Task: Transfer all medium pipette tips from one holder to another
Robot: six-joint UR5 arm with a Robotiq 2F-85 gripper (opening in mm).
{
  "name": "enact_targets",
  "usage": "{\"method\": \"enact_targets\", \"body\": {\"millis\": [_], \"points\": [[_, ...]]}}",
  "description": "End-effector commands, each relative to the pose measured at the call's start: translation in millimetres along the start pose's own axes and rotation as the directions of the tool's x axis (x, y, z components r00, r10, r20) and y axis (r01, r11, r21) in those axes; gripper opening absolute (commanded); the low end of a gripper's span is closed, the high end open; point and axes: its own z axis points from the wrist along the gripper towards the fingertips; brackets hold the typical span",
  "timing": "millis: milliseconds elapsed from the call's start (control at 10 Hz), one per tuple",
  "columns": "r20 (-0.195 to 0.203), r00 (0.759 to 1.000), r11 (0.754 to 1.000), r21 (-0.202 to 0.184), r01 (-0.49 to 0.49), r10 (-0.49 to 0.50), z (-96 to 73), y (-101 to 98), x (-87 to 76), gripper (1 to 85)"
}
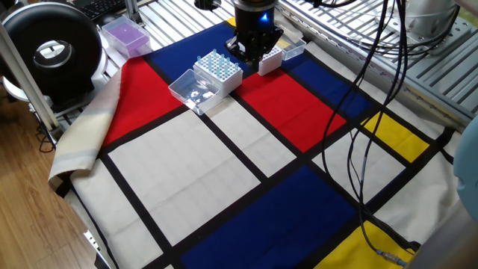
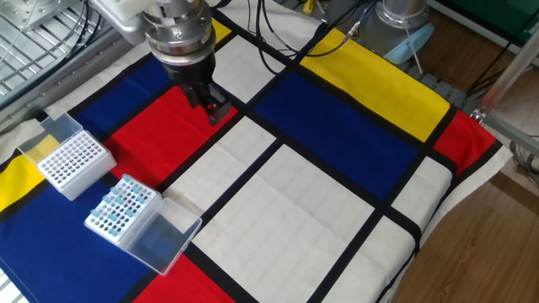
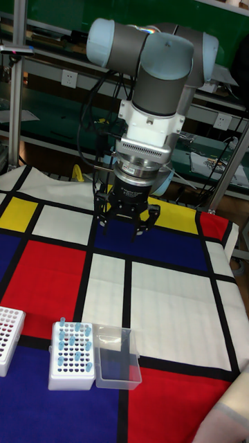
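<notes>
The medium pipette tips (image 2: pixel 117 204) are the prize here, pale-blue cones standing upright in a white rack (image 3: pixel 71 356) on the blue part of the checkered cloth (image 2: pixel 320 210), the rack's clear lid (image 3: pixel 117 358) flung open beside it. Widest of all, that cloth spreads over the table in red, blue, yellow and white panels split by black bands. Above it towers the grey UR5 arm (image 3: pixel 162 69), wrist pointing straight down, black cables (image 1: pixel 366 112) trailing off behind. Down at its end, the gripper (image 3: pixel 125 226) hangs over the cloth near the black band between the red and white panels, well apart from the tip rack and empty; in the tall view its two fingers (image 3: pixel 102 217) stand spread, with nothing between them. Now the smaller players: a second white holder (image 2: pixel 74 162) sits just beside the tip rack on the far side, its grid of holes showing no tips, a clear lid (image 2: pixel 49 134) open behind it. In the tall view the tips fill only a small part of their rack, though I can't count them from here. Off the cloth's corner, a purple box (image 1: pixel 125 34) sits by a round black device (image 1: pixel 51 51).
</notes>
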Motion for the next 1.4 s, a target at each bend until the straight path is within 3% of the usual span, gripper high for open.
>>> {"method": "enact_targets", "body": {"millis": [0, 100, 200, 300, 400, 500, 600, 700, 800, 900, 1000, 1100, 1200, 1300], "points": [[-0.024, 0.999, 0.999, -0.028, 0.030, -0.030, -0.7, 5.1, 8.6, 72.7], [-0.023, 0.999, 0.999, -0.024, 0.031, -0.031, -0.7, 3.9, 8.5, 72.3], [0.008, 1.000, 1.000, 0.016, -0.021, 0.020, 1.0, -3.7, -0.6, 40.7], [0.068, 0.993, 0.995, 0.020, -0.093, 0.091, 3.7, -2.1, -19.2, 1.3], [0.051, 0.995, 0.996, 0.018, -0.085, 0.084, 3.4, -1.5, -14.3, 1.3], [0.043, 0.997, 0.997, 0.040, -0.073, 0.071, 2.6, -6.0, -12.8, 1.7], [0.035, 0.999, 0.999, 0.029, -0.031, 0.030, 1.4, -4.8, -10.3, 16.3], [-0.078, 0.996, 0.998, 0.039, 0.039, -0.036, -2.4, -12.1, 21.6, 56.3], [-0.094, 0.995, 0.999, 0.026, 0.039, -0.036, -2.4, -9.5, 26.6, 62.0], [-0.103, 0.994, 0.999, 0.011, 0.046, -0.044, -3.2, -5.5, 29.9, 74.7], [-0.113, 0.992, 0.999, 0.001, 0.054, -0.053, -3.3, -4.1, 33.4, 76.3], [-0.087, 0.995, 0.999, -0.020, 0.049, -0.050, 0.8, -0.7, 28.2, 65.3], [-0.029, 0.998, 0.999, 0.007, -0.048, 0.048, 7.1, -3.0, 9.9, 2.0], [0.012, 0.998, 0.998, -0.003, -0.068, 0.068, 7.0, 2.0, -0.5, 1.3]]}}
